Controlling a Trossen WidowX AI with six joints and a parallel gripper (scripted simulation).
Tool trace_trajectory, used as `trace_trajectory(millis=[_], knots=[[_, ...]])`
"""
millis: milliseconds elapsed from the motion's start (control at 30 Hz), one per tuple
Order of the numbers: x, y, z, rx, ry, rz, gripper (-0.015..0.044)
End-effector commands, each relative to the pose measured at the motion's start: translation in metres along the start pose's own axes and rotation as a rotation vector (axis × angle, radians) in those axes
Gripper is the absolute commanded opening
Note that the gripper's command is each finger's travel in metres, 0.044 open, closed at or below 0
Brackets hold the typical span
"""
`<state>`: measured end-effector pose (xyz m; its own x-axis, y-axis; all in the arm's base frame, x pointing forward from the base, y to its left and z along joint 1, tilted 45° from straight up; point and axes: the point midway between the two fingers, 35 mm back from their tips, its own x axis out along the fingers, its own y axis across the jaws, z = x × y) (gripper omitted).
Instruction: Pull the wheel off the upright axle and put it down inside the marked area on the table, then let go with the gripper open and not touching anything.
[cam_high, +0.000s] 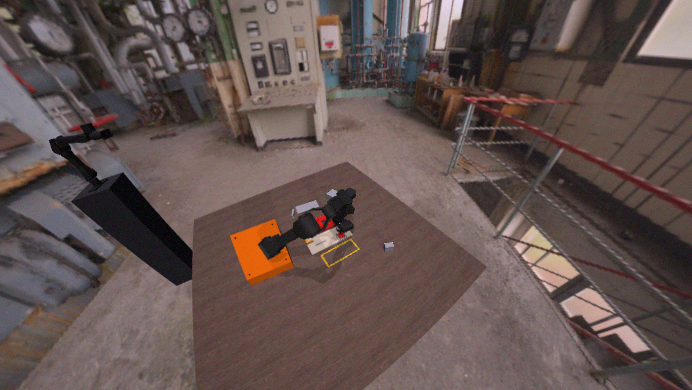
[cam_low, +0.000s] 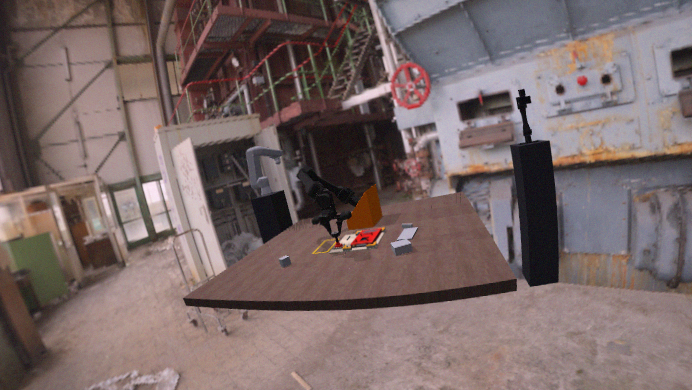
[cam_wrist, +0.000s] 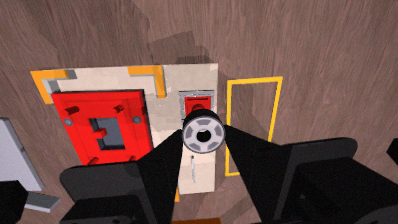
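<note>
Wrist view, frame centre: the gripper (cam_wrist: 202, 134) clamps the grey wheel (cam_wrist: 202, 133); the yellow marked area (cam_wrist: 251, 125) lies just right of it.

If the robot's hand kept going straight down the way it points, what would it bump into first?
Probably the cream board under it. The hand points down, gripping the grey wheel just beside the small red mount. Depth is hard to judge.
</note>
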<state>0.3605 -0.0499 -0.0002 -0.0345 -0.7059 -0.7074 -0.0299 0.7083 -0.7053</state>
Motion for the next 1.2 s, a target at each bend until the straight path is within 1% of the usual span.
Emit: trace_trajectory(millis=[0,133,333,433,467,500,1167], knots=[[-0.005,-0.001,0.002,0.009,-0.01,0.004,0.0],[-0.011,-0.001,0.002,0.009,-0.01,0.005,0.0],[-0.038,0.001,-0.004,0.009,-0.01,0.006,0.0],[-0.04,0.003,-0.006,0.008,-0.01,0.006,0.0],[-0.031,0.004,-0.007,-0.007,0.003,-0.001,0.0],[-0.031,0.001,-0.008,-0.006,0.003,0.0,0.0],[-0.038,-0.082,-0.053,0.005,-0.006,0.002,0.0]])
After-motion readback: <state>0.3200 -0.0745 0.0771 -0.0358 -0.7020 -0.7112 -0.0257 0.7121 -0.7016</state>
